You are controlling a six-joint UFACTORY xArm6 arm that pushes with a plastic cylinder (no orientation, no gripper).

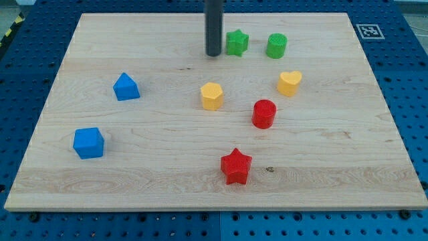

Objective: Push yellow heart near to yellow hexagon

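Note:
The yellow heart (289, 83) lies right of centre on the wooden board (134, 174). The yellow hexagon (211, 96) lies near the board's centre, to the heart's left and slightly lower in the view. They are well apart. My tip (213, 54) is at the view's top centre, above the hexagon and just left of the green star (236, 43). It touches no block and is far up-left of the heart.
A green cylinder (277, 46) sits right of the green star. A red cylinder (264, 114) lies between and below the two yellow blocks. A red star (235, 167) is at bottom centre. A blue house-shaped block (126, 87) and a blue cube (89, 142) are at left.

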